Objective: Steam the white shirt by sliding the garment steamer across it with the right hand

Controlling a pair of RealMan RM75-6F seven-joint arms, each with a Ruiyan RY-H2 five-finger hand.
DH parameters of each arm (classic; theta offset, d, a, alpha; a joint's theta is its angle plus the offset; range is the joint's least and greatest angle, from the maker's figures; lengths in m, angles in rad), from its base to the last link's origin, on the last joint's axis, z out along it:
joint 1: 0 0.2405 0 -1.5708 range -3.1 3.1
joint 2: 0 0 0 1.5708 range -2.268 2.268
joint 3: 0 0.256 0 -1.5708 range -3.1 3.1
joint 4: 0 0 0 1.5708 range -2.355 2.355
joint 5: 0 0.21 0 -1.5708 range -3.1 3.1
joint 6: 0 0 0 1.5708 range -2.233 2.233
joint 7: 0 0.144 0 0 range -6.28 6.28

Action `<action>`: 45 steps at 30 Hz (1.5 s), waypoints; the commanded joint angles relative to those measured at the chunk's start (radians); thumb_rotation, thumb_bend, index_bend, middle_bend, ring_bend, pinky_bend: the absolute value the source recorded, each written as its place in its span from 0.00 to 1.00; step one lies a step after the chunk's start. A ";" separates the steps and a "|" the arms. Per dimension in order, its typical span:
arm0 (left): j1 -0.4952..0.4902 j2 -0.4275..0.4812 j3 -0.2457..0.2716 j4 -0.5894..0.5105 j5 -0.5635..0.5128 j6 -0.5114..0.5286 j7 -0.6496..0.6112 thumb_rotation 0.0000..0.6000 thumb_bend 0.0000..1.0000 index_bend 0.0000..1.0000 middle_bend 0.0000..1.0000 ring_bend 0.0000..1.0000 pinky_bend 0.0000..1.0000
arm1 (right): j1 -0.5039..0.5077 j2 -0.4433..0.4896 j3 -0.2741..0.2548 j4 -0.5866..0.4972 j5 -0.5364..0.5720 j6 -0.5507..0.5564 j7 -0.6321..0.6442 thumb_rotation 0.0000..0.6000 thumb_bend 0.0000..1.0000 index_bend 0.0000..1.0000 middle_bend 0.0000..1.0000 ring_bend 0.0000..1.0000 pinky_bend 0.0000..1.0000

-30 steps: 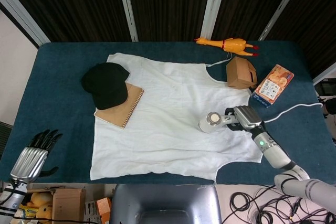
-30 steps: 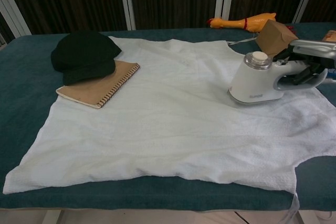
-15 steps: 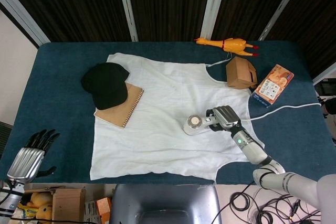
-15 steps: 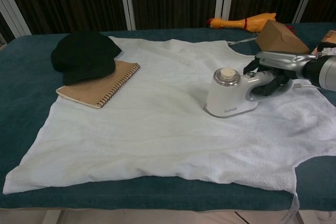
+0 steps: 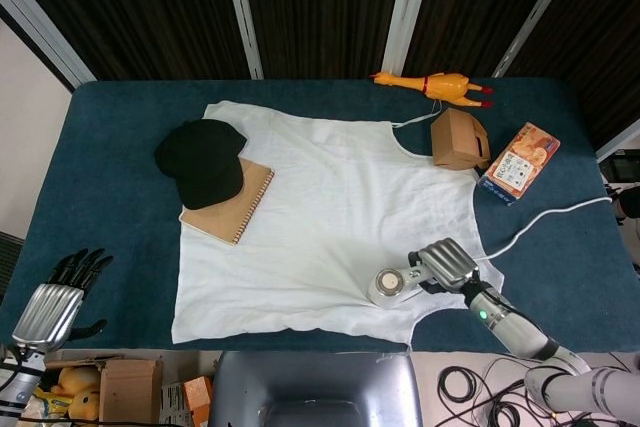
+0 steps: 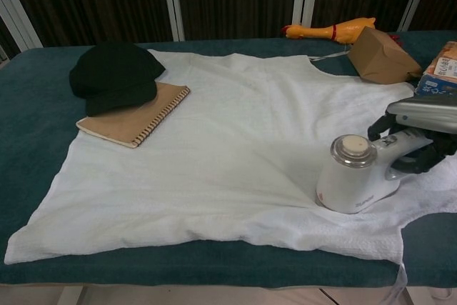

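The right hand (image 5: 445, 265), fingers wrapped round the steamer's (image 6: 355, 176) handle, has pulled it across the white shirt (image 5: 320, 217) toward the table's near edge; strokes continue. Left hand (image 5: 50, 305) idle, fingers apart.

White shirt (image 5: 330, 217) on a dark-teal table (image 5: 120, 177); on the shirt, a black cap (image 5: 200, 160), tan notebook (image 5: 232, 202), white steamer (image 6: 355, 175).
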 commanded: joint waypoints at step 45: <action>-0.008 -0.006 0.004 -0.012 -0.003 -0.024 0.022 1.00 0.03 0.13 0.07 0.01 0.11 | -0.090 -0.043 0.036 0.555 -0.024 -0.038 0.585 1.00 0.45 0.22 0.37 0.30 0.37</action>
